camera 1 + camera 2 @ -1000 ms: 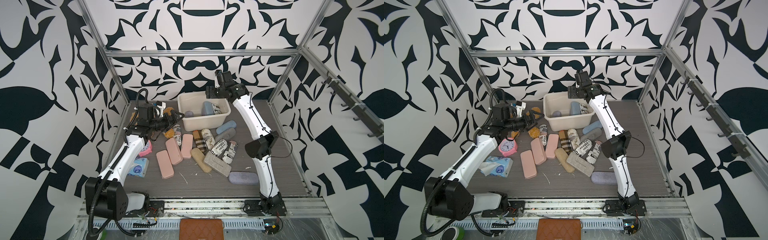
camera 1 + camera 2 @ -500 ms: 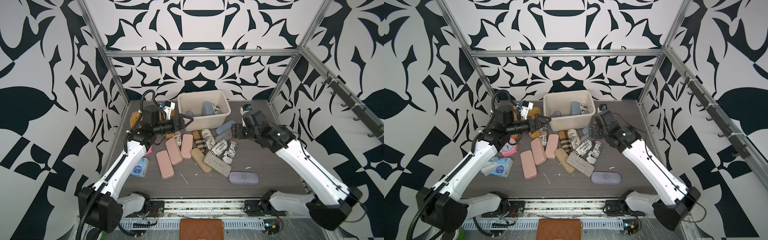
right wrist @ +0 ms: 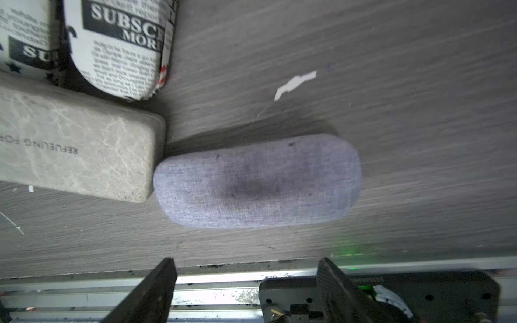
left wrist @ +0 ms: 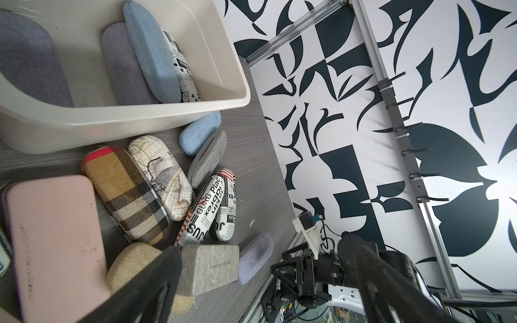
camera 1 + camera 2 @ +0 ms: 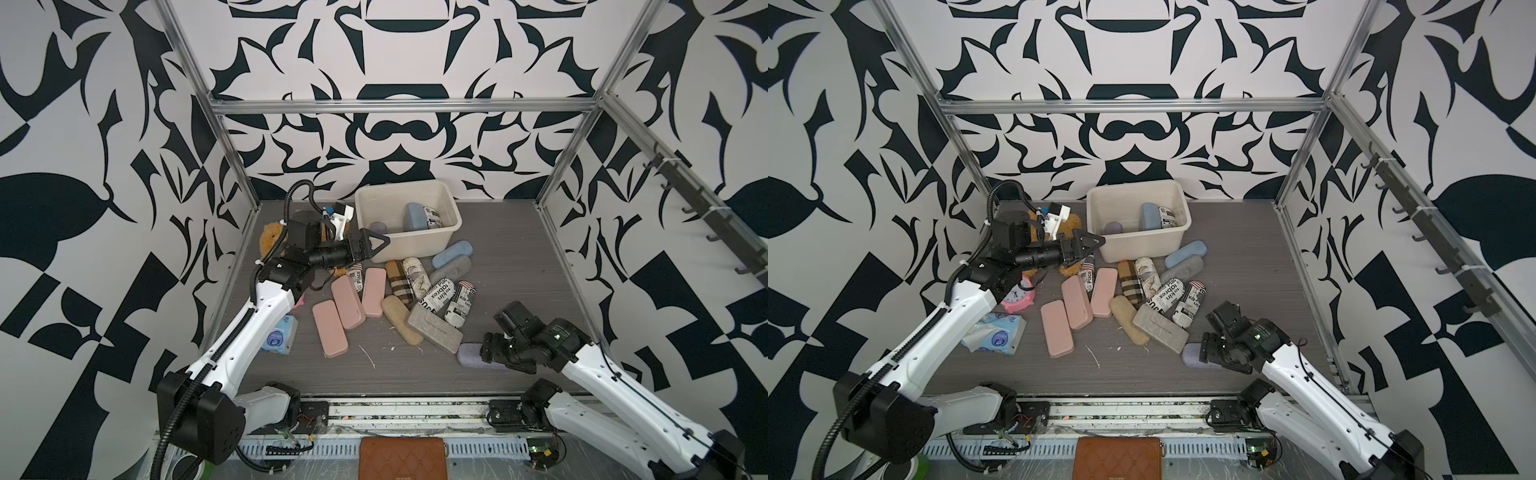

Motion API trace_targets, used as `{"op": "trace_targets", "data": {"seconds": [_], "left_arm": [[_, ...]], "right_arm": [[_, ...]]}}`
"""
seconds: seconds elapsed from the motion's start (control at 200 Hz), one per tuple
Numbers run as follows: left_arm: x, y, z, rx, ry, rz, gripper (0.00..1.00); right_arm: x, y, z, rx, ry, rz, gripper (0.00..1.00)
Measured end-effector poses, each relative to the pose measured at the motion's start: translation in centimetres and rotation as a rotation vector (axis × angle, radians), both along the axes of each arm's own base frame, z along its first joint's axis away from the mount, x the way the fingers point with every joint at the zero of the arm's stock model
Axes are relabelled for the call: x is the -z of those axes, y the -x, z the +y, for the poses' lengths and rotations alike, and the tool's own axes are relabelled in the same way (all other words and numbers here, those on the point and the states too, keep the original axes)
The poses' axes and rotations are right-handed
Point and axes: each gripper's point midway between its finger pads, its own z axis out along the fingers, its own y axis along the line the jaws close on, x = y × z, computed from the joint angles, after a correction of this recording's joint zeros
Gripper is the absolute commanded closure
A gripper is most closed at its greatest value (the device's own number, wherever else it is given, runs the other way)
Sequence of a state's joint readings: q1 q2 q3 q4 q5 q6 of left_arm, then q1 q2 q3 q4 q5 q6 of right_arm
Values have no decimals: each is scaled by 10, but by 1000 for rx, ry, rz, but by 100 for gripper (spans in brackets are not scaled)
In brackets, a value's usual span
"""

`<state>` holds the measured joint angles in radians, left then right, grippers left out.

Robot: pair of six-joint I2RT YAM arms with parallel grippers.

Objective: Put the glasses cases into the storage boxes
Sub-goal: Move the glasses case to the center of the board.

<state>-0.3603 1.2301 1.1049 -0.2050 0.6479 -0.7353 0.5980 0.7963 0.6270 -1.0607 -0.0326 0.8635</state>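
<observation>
The storage box, a cream tub point(image 5: 415, 246) point(image 5: 1142, 246) point(image 4: 112, 123), stands at the back and holds a light blue, a newspaper-print and two lilac cases. In front of it lie several glasses cases: pink ones point(image 5: 345, 301), tan plaid point(image 5: 397, 278), tan point(image 5: 401, 318), grey point(image 5: 434, 332), newspaper-print point(image 5: 438, 293), light blue point(image 5: 452, 253). A lilac case point(image 5: 469, 357) point(image 3: 257, 181) lies alone at the front right. My right gripper point(image 5: 488, 353) point(image 3: 246, 279) hovers open just beside it, touching nothing. My left gripper point(image 5: 376, 245) point(image 4: 267, 251) is open and empty at the tub's front-left corner.
A blue-white tissue packet point(image 5: 280, 338) and a pink alarm clock point(image 5: 1017, 297) lie by the left arm, with a brown plush point(image 5: 270, 237) behind it. A brown quilted wallet point(image 5: 403, 457) sits beyond the table's front rail. Frame posts edge the table.
My right arm has swung from above the tub down to the front right, next to the lilac case. My left gripper has moved right, up to the tub's corner.
</observation>
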Motion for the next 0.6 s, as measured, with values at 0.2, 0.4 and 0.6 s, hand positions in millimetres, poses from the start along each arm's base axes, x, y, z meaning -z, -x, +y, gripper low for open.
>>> {"op": "trace_targets", "data": {"seconds": [0.2, 0.4, 0.6], "left_arm": [[0, 0, 0, -1, 0, 2, 1], [0, 0, 0, -2, -1, 2, 1], [2, 0, 0, -3, -4, 6, 1]], "right_arm": [[27, 10, 5, 37, -9, 100, 21], [42, -7, 13, 70, 6, 97, 19], [46, -39, 12, 146, 14, 56, 16]]}}
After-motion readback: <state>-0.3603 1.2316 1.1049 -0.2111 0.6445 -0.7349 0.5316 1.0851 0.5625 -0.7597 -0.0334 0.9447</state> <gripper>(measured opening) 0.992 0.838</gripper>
